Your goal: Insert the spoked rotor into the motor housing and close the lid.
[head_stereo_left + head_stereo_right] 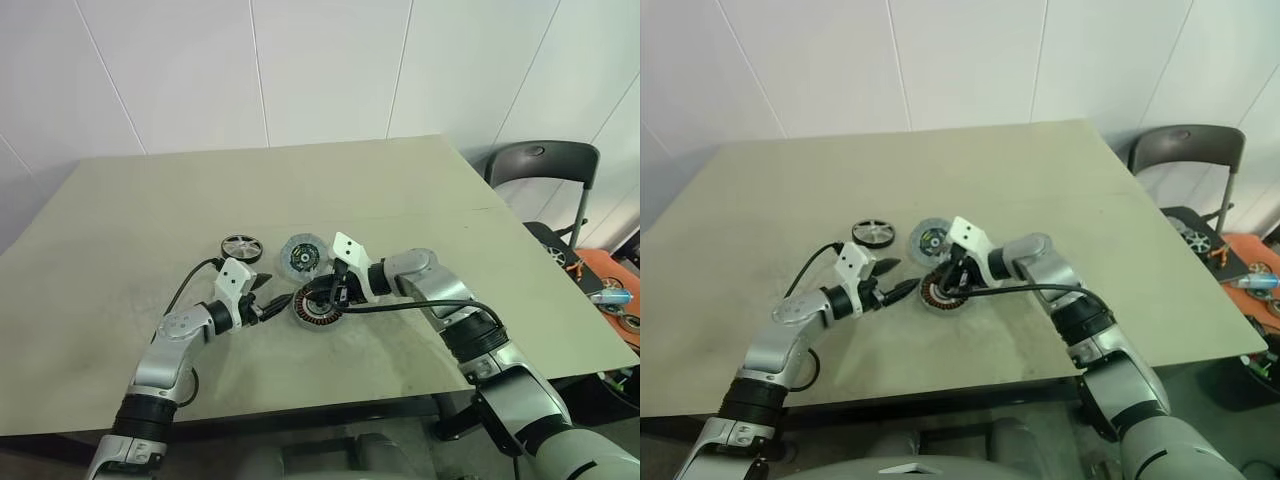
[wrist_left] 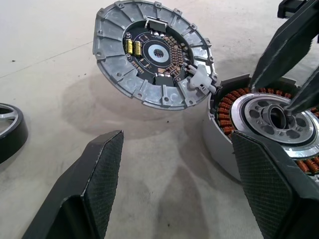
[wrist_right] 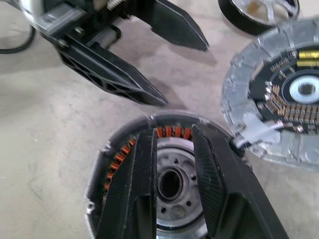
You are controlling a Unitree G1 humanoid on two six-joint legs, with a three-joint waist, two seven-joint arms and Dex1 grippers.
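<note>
The motor housing (image 1: 318, 322), a black ring with orange coils and a silver centre, sits on the table near its front. My right gripper (image 3: 174, 130) reaches down onto it; its two fingers straddle the centre hub and are not yet shut on it. The lid (image 1: 300, 257), a grey disc with a dark circuit-board centre, lies just behind the housing, touching its rim. The spoked rotor (image 1: 241, 247) lies to the left of the lid. My left gripper (image 2: 178, 137) hovers open just left of the housing, nothing between its fingers (image 2: 99, 169).
The grey-green table (image 1: 300, 180) has bare room behind and to both sides of the parts. A black chair (image 1: 540, 165) stands off the right rear corner. Loose parts lie on an orange surface (image 1: 610, 285) beyond the right edge.
</note>
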